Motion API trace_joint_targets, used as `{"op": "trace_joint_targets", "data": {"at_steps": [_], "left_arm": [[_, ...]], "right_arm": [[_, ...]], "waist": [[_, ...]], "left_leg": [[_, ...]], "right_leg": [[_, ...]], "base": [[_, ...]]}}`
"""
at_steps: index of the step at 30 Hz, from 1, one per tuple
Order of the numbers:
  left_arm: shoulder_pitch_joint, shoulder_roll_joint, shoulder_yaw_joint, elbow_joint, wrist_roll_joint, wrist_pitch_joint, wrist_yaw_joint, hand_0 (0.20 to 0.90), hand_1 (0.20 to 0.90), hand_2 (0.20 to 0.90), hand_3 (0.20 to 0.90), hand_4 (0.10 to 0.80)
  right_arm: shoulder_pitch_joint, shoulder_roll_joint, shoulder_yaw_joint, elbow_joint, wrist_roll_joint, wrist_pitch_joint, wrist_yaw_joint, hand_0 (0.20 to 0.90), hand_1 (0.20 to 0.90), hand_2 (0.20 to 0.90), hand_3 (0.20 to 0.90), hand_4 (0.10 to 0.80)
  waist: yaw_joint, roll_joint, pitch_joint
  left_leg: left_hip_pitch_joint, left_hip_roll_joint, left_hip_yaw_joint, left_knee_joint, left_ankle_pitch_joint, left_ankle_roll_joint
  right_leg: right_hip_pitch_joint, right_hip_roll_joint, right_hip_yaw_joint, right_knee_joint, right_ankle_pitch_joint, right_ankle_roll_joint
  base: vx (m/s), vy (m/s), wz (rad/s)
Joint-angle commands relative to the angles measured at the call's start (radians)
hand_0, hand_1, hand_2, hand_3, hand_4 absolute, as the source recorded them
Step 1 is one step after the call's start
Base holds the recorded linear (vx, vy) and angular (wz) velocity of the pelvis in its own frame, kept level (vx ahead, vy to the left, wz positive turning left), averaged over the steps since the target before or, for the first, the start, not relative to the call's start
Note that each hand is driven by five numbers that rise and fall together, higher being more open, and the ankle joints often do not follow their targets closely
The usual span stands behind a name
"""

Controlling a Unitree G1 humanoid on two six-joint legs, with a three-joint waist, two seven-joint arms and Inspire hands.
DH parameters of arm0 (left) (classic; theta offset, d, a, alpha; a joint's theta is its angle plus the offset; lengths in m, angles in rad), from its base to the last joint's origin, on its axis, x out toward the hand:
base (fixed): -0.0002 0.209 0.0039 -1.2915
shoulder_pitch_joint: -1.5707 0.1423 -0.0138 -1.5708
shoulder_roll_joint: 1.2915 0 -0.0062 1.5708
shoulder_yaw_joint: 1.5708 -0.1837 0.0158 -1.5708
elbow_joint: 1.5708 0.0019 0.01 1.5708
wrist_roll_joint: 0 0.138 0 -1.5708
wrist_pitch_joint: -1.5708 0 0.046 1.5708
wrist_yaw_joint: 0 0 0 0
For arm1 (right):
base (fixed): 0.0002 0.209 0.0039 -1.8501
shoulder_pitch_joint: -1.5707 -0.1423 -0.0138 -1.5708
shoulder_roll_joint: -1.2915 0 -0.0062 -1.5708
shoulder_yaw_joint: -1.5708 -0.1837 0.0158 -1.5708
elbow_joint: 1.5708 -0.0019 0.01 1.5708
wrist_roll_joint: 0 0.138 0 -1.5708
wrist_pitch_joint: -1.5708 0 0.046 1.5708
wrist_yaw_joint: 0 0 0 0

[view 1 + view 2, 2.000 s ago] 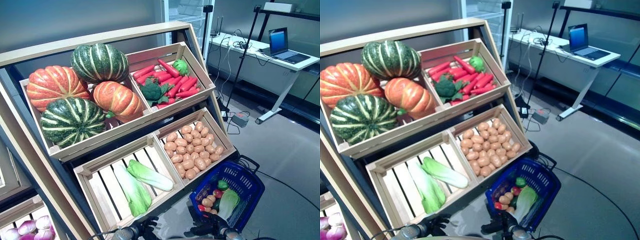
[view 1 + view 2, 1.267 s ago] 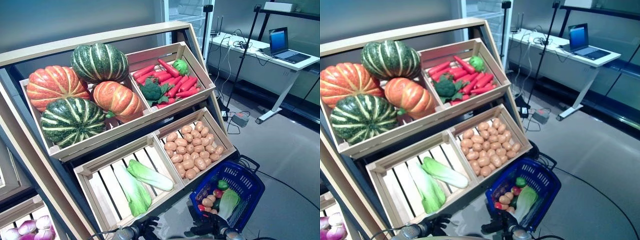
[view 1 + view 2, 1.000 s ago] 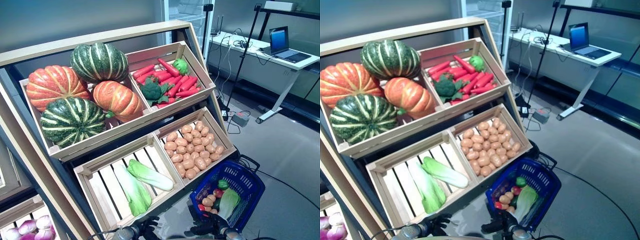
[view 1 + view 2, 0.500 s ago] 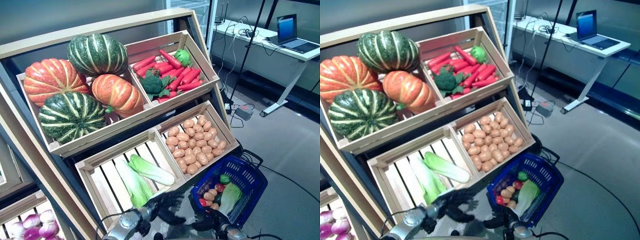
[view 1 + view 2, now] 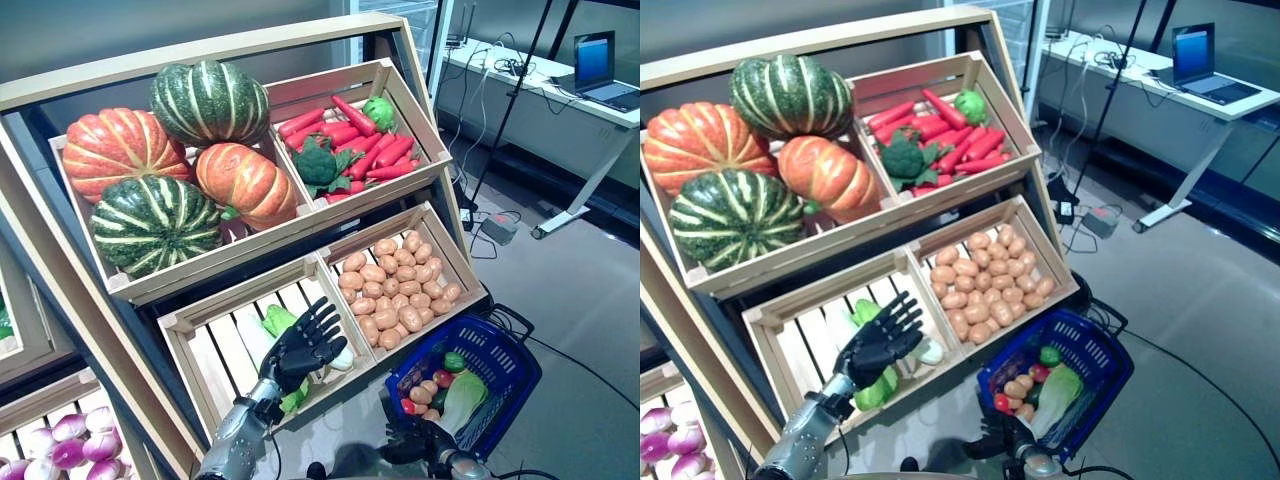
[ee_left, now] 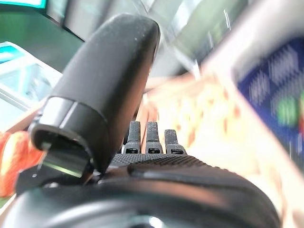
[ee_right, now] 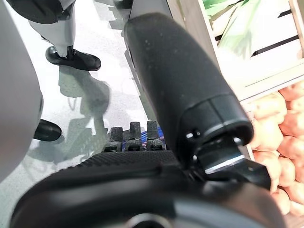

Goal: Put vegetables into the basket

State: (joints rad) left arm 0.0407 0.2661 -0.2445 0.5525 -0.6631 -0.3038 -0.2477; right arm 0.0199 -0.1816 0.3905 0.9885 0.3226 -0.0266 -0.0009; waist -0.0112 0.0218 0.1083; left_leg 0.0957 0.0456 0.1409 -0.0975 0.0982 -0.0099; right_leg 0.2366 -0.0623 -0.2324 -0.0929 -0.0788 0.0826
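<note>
While spread wide over the lower-left crate (image 5: 200, 340), left hand (image 5: 300, 345) hovers with fingers (image 5: 322, 318) straight and splayed, gripping nothing, just above the napa cabbages (image 5: 275, 322). Low beside the blue basket (image 5: 500, 352) sits right hand (image 5: 408, 440); its fingers are spread open. Already lying in the basket: cabbage (image 5: 460, 395), potatoes (image 5: 425, 390), tomato (image 5: 441, 377), green pepper (image 5: 454, 361).
</note>
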Motion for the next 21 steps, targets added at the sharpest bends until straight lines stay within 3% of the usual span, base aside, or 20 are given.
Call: {"op": "trace_joint_targets", "data": {"at_steps": [1,7,14,21], "left_arm": [[-0.146,0.039,0.074,-0.049,0.319,-0.092,0.396,0.9,0.9,0.9,0.9,0.8],[-0.243,0.085,0.072,-0.037,0.509,0.019,0.73,0.9,0.9,0.9,0.9,0.8],[-0.393,0.073,0.067,0.029,0.566,0.01,0.967,0.9,0.9,0.9,0.9,0.8],[-0.557,0.126,0.077,0.122,0.544,0.019,1.069,0.9,0.9,0.9,0.9,0.8]], "right_arm": [[-0.023,0.02,-0.042,-0.06,0.055,-0.022,-0.039,0.9,0.9,0.9,0.9,0.8],[-0.014,-0.001,0.002,-0.078,0.047,-0.045,-0.048,0.9,0.9,0.9,0.9,0.8],[-0.081,-0.049,0.044,-0.123,0.092,-0.079,-0.066,0.9,0.9,0.9,0.9,0.8],[-0.15,-0.101,0.064,-0.17,0.131,-0.104,-0.077,0.9,0.9,0.9,0.9,0.8]], "waist": [[0.013,-0.005,0.024],[-0.003,0.002,0.064],[-0.023,0.008,0.183],[-0.051,0.005,0.282]], "left_leg": [[0.11,-0.047,0.003,0.01,-0.196,0.023],[0.075,-0.049,0.0,0.01,-0.172,0.022],[-0.061,-0.045,-0.007,0.111,-0.164,0.016],[-0.211,-0.043,0.013,0.264,-0.184,0.005]], "right_leg": [[-0.017,0.001,-0.027,0.006,0.015,-0.049],[-0.051,0.002,-0.019,0.006,0.022,-0.056],[-0.205,-0.012,0.007,0.146,-0.015,-0.079],[-0.352,-0.024,0.025,0.283,-0.048,-0.096]], "base": [[0.083,0.013,-0.01],[0.051,0.034,0.01],[-0.09,0.061,0.0],[-0.114,0.06,-0.07]]}}
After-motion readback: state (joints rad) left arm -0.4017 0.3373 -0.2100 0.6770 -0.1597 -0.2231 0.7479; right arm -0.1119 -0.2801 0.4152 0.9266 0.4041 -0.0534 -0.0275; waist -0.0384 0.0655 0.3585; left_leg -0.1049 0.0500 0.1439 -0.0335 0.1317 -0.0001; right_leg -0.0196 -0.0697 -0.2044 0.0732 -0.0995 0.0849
